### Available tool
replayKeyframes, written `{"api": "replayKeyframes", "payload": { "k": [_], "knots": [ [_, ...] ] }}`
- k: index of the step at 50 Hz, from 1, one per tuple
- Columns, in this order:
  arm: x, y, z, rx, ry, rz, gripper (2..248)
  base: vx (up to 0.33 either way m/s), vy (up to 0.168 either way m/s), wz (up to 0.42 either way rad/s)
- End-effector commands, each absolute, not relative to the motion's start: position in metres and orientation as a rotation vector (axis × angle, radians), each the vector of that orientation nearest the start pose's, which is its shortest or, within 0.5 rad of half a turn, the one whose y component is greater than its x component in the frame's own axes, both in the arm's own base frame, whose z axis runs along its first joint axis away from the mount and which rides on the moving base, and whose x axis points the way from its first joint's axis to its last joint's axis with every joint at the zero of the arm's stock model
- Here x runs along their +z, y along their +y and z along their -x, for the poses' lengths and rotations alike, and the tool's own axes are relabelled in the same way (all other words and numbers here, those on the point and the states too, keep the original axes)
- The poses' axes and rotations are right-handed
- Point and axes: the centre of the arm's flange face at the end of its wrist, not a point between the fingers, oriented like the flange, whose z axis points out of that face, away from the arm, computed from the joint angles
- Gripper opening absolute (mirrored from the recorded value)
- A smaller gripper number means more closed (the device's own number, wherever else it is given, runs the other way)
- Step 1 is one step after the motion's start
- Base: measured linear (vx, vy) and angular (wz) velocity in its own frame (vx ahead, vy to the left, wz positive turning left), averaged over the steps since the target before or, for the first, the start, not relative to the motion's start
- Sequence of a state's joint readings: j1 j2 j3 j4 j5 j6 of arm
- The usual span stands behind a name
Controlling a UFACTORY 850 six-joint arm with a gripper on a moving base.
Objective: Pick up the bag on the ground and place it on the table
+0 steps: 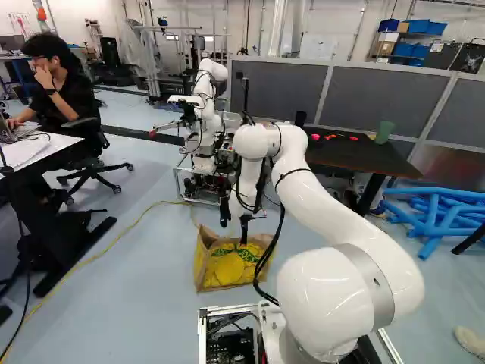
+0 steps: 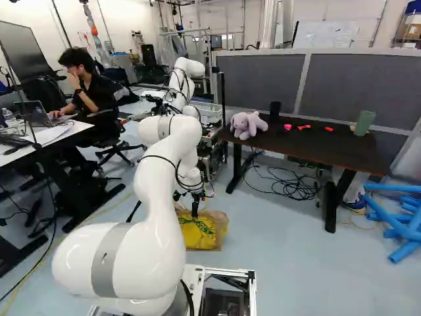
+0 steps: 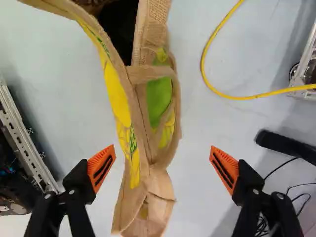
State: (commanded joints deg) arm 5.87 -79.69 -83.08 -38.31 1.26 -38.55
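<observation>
Standing open over the bag (image 1: pixel 227 267), the gripper (image 1: pixel 234 234) is found with its two fingers spread wide apart; nothing is gripped. The orange pads (image 3: pixel 101 168) are seen on either side of the bag's upper part in the wrist view, and the bag is set closer to one pad than to the other. Whether that nearer pad is touched by the fabric cannot be determined. The bag is located on the floor (image 1: pixel 136 303), just ahead of the base, and is made up of tan material with yellow and green printed panels. Its mouth is narrowed between the fingers and opened wider ahead of them, where a dark interior is exposed. A tan strap (image 3: pixel 150 73) is noted across the opening. A yellow cable (image 3: pixel 212 44) is laid on the floor beside the bag. At the right of the right base view, a dark table (image 2: pixel 309 147) is observed, on which a purple plush toy (image 2: pixel 247 124), a black cup (image 2: pixel 275 110), small red items (image 2: pixel 304 127) and a green cup (image 2: pixel 364 123) are placed. Blue tubes (image 1: pixel 439 216) are piled near the table.
</observation>
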Motion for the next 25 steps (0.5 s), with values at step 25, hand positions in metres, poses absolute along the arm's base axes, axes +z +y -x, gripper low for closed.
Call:
{"api": "replayKeyframes", "payload": {
  "k": [25],
  "knots": [
    [-0.110, 0.085, -0.565, -0.114, -2.149, 2.333, 247, 0.000, 0.000, 0.000]
  ]
}}
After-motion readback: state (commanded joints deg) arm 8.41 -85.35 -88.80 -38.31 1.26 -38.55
